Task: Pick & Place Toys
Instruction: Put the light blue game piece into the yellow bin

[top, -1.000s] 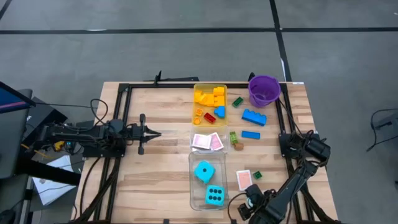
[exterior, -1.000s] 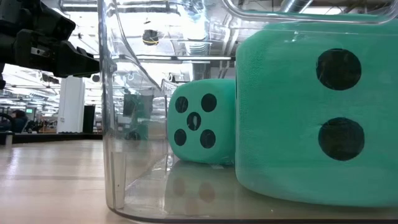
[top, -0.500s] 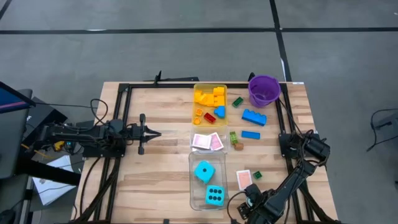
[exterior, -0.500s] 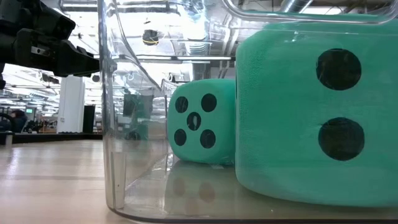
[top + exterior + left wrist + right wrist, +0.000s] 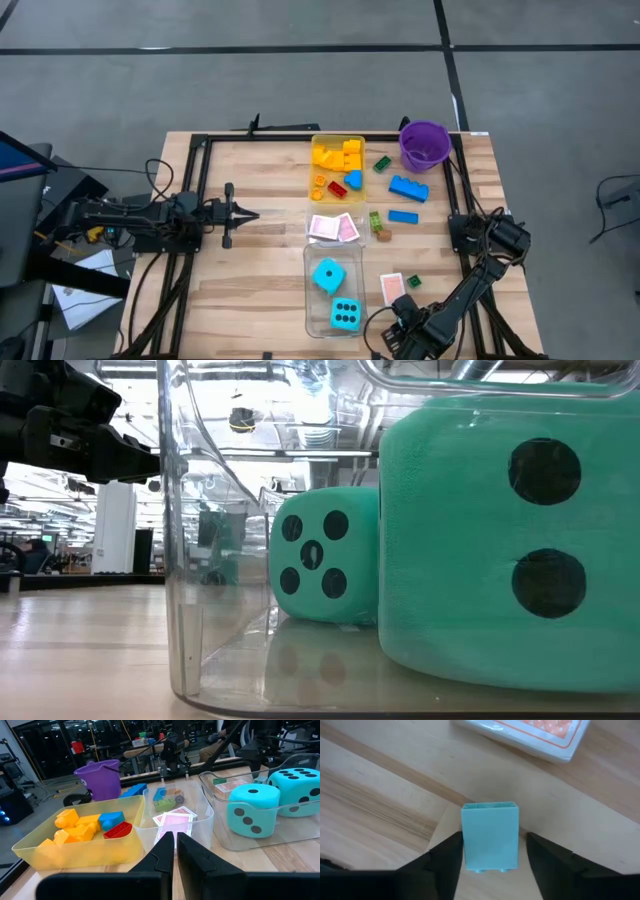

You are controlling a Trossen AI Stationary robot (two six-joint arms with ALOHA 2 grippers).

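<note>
Down at the near right edge of the wooden surface (image 5: pixel 260 300), the right gripper (image 5: pixel 490 857) straddles a small light-teal brick (image 5: pixel 490 836) lying flat on the wood, its fingers (image 5: pixel 445 857) parted on either side with narrow gaps, not pressing it. A pink-backed card pack (image 5: pixel 530 735) lies just beyond the brick. Two cyan dice (image 5: pixel 328 275) sit in the clear tray (image 5: pixel 309 290). Off at the left side, the left gripper (image 5: pixel 175 842) waits closed and empty, pointing toward the trays.
</note>
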